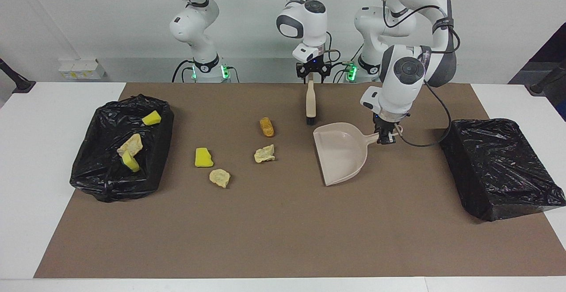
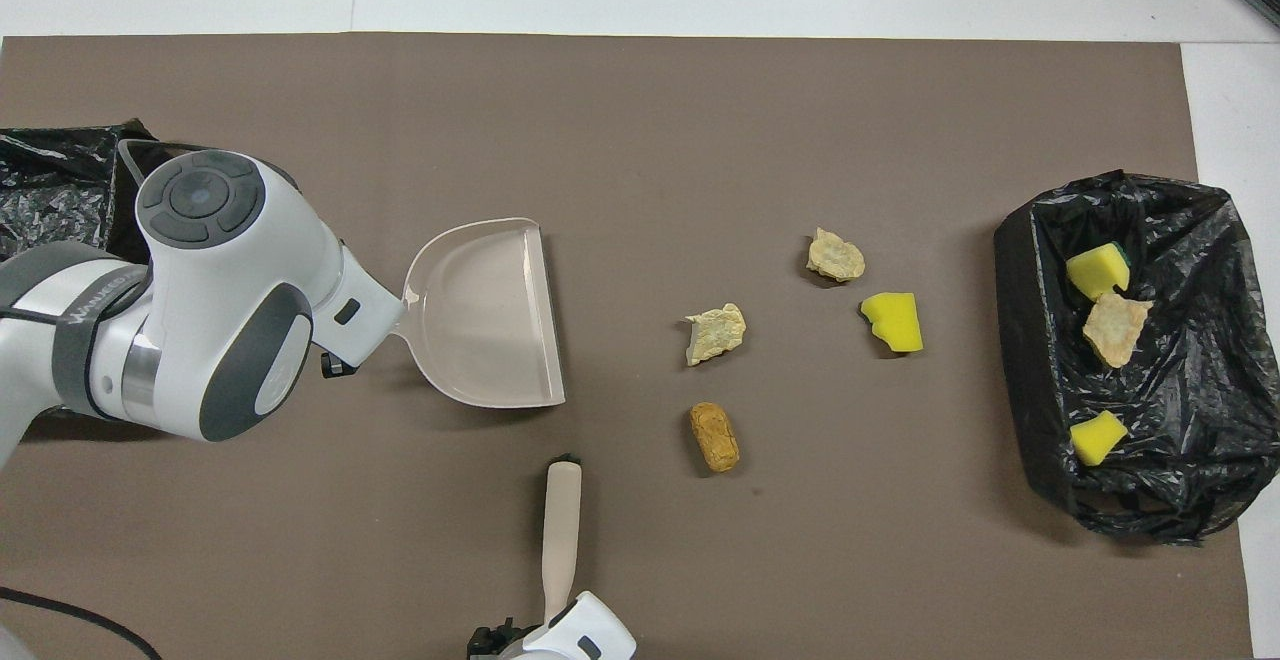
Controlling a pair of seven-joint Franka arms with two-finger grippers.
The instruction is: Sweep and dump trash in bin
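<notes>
Four scraps of trash lie on the brown mat: a yellow sponge (image 1: 203, 157) (image 2: 893, 321), two beige chunks (image 1: 219, 178) (image 1: 265, 153) and an orange-tan chunk (image 1: 266, 126) (image 2: 714, 436). Three more scraps (image 1: 130, 145) (image 2: 1097, 270) lie in the black-lined bin (image 1: 95, 163) (image 2: 1010, 340) at the right arm's end. My left gripper (image 1: 386, 138) is shut on the handle of the beige dustpan (image 1: 340, 152) (image 2: 490, 315), whose mouth faces the trash. My right gripper (image 1: 313, 74) (image 2: 545, 630) is closing on the beige brush (image 1: 311, 104) (image 2: 561, 525) beside the dustpan.
A second box wrapped in black plastic (image 1: 499, 168) (image 2: 50, 190) stands at the left arm's end of the table. The brown mat (image 1: 283, 239) covers the middle of the white table.
</notes>
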